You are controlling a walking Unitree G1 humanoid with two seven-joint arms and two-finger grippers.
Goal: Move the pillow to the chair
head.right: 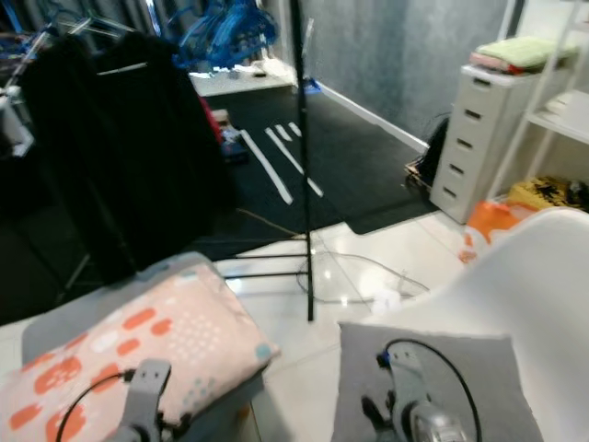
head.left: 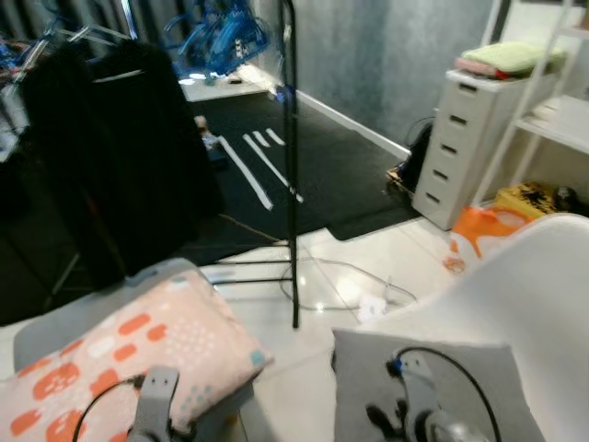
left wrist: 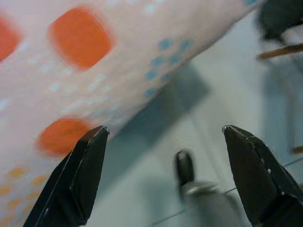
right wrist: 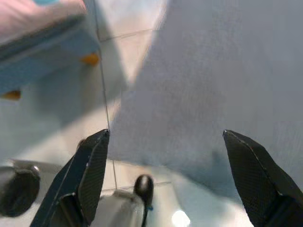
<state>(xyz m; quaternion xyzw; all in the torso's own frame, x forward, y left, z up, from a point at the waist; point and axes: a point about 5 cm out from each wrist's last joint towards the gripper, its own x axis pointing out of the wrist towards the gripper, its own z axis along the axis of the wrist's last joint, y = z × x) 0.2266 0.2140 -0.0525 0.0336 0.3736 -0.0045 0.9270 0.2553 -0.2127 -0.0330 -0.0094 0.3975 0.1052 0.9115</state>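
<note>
Pillow (head.left: 120, 364), pink with orange spots, lay on a grey seat (head.left: 55, 327) at my lower left, well apart from the white chair (head.left: 534, 276) on my right. A grey cushion (head.left: 433, 368) sat on that chair. My left gripper (left wrist: 163, 175) hung beside the pillow's edge, fingers (left wrist: 78, 175) spread wide, holding nothing, pillow not between them. My right gripper (right wrist: 163, 177) hovered over the grey cushion, fingers (right wrist: 90, 175) also wide apart and empty. Clothes rack (head.left: 291, 166) with dark garments (head.left: 110, 138) stood ahead, white drawers (head.left: 465, 138) at the far right
</note>
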